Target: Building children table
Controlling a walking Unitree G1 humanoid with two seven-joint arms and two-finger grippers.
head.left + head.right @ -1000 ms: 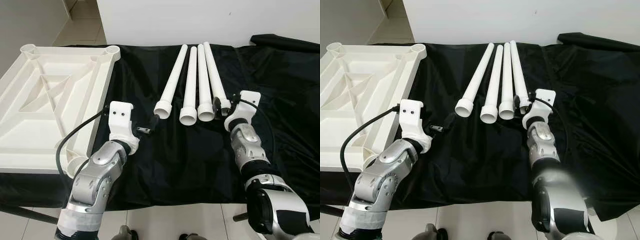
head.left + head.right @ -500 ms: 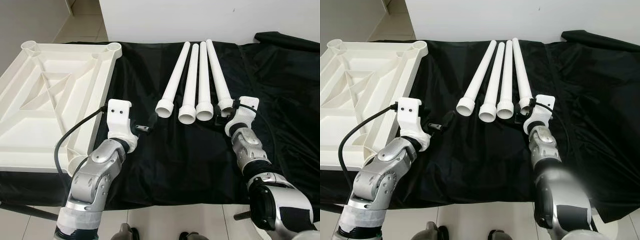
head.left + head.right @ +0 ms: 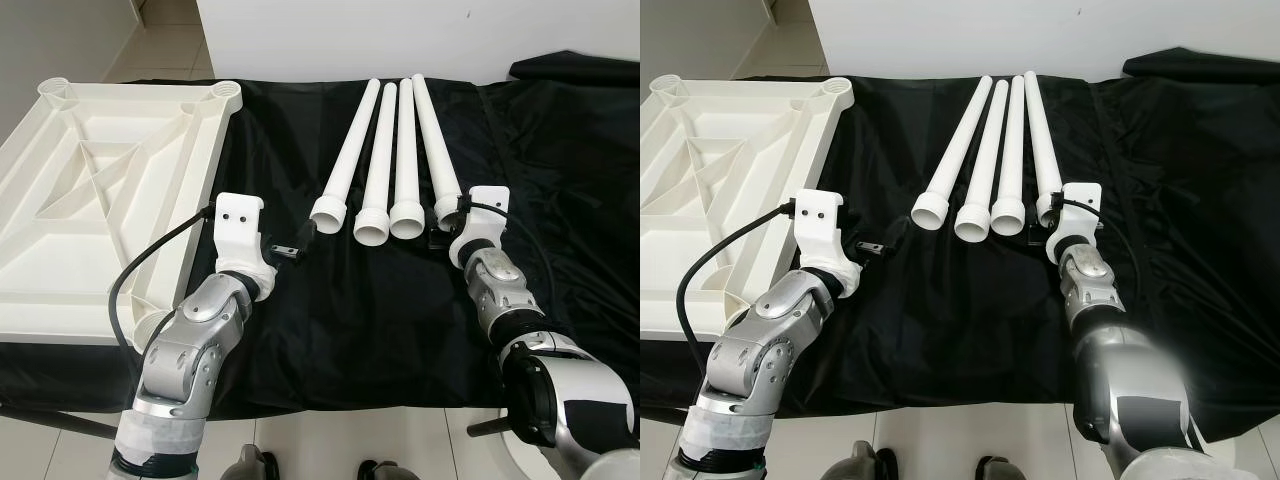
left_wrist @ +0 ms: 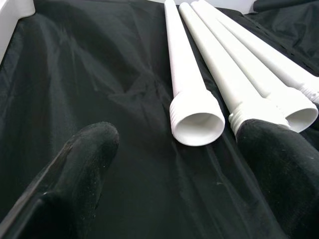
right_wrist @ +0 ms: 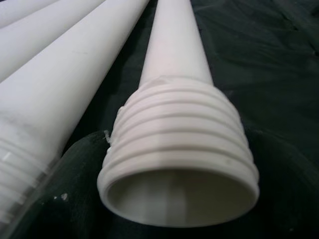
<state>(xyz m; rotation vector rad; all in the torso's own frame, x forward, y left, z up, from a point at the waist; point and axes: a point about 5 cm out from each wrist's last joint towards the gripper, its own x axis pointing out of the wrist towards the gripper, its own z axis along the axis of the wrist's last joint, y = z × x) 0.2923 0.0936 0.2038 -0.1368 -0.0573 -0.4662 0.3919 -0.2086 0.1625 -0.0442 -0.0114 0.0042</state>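
Four white table legs lie side by side on the black cloth, threaded open ends toward me: leftmost leg (image 3: 346, 158), rightmost leg (image 3: 433, 150). The white tabletop (image 3: 196, 165) lies upside down at the left, ribs up. My left gripper (image 3: 298, 245) hovers open just short of the leftmost leg's end (image 4: 197, 118), fingers spread wide and holding nothing. My right gripper (image 3: 440, 236) sits at the rightmost leg's threaded end (image 5: 179, 164), with a black finger (image 5: 60, 174) on either side of it.
The black cloth (image 3: 360, 320) covers the whole work surface and drapes over the front edge. A white wall runs behind the legs. A leg socket (image 3: 222, 95) shows at the tabletop's far corner. Tiled floor lies below the front edge.
The camera has shifted slightly. My right gripper has sunk slightly, staying at the rightmost leg's end. The left gripper has stayed in place near the leftmost leg.
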